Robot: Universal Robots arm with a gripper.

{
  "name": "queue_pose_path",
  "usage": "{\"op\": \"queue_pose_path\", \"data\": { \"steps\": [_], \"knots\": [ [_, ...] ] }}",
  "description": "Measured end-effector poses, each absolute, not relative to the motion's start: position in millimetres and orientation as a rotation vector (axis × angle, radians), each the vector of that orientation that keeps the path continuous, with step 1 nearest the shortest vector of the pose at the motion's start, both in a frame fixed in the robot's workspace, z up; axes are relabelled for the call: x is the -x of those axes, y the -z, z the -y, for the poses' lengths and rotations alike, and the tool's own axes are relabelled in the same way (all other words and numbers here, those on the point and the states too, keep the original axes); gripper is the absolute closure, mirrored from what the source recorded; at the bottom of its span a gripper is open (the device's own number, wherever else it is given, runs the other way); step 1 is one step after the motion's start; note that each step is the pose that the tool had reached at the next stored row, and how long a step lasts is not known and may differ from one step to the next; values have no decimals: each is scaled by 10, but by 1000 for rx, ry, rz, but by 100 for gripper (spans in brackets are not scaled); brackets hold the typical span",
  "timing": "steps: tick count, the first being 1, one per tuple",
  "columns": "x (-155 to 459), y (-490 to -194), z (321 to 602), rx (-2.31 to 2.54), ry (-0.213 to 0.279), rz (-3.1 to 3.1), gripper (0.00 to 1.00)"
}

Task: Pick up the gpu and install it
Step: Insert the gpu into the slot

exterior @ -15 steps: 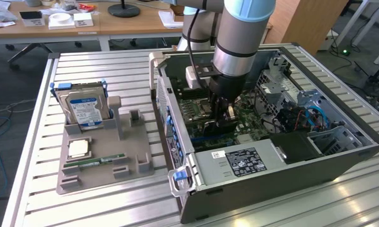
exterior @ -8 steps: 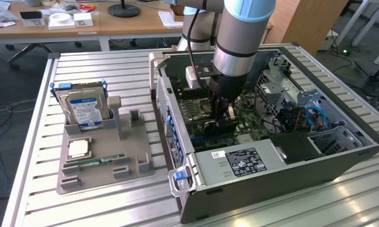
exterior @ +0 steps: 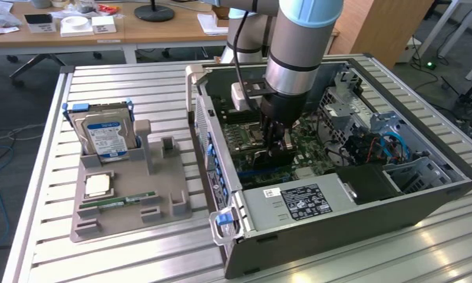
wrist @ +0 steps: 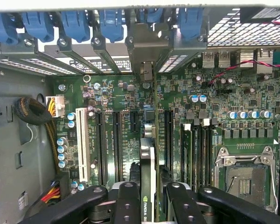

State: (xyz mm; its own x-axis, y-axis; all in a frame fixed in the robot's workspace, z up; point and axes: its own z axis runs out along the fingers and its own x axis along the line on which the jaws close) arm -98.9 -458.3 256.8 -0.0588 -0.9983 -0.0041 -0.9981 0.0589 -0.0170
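The gpu point(wrist: 148, 184) stands on edge over the motherboard's long black expansion slots point(wrist: 117, 140). It is a thin dark card with a green logo on its upper edge. Its silvery end bracket point(wrist: 147, 51) reaches the case's rear slot openings under the blue clips. My gripper point(wrist: 149, 198) straddles the card, one black finger point(wrist: 127, 200) on each side, not yet shut on it. In the exterior view the gripper point(exterior: 277, 147) is lowered inside the open computer case point(exterior: 314, 203), with the dark gpu point(exterior: 266, 158) below its fingers, close to the green motherboard.
On the exterior view's left, a grey holder tray point(exterior: 134, 218) carries a hard drive point(exterior: 106, 138), a processor chip point(exterior: 98, 186) and a green memory stick point(exterior: 118, 202). The case walls, power supply point(exterior: 299, 203) and drive cage point(exterior: 412, 171) hem in the arm. The empty CPU socket point(wrist: 245, 179) lies beside the slots.
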Motion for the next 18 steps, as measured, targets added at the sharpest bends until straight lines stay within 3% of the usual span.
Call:
{"op": "queue_pose_path", "data": {
  "steps": [18],
  "knots": [
    [989,-2566,4587,2131,15,-2289,74]
  ]
}}
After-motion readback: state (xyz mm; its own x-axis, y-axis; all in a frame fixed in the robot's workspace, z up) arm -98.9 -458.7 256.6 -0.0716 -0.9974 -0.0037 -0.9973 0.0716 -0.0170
